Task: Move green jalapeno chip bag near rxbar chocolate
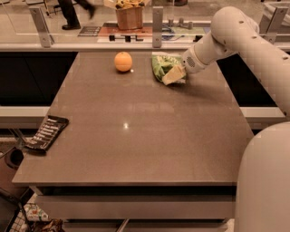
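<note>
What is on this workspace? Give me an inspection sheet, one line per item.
Surface: brown table, flat, with a small glare spot near the middle.
Job's things: green bag at the far side, right of centre; black bar at the near left edge, far from the bag.
Clutter: orange left of the bag, apart from it.
Grippers: gripper is at the bag's right end, with the arm reaching in from the right.
Cables: nothing seen.
Surroundings: a brown box sits beyond the table, and a person is walking at the far left.
</note>
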You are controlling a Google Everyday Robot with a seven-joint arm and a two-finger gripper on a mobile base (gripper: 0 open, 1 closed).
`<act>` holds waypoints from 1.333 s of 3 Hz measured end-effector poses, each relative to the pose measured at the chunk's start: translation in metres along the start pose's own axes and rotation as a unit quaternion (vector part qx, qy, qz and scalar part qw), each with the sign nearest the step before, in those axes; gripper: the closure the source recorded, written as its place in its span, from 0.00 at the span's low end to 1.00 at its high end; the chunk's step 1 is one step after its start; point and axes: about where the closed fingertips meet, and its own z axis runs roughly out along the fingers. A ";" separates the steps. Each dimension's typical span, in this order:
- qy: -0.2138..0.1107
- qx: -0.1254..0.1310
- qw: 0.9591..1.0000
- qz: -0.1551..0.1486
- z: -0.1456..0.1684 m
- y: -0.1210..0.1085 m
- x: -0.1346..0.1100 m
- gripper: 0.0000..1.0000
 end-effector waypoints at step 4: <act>0.000 0.000 1.000 0.000 -0.005 0.001 -0.004 1.00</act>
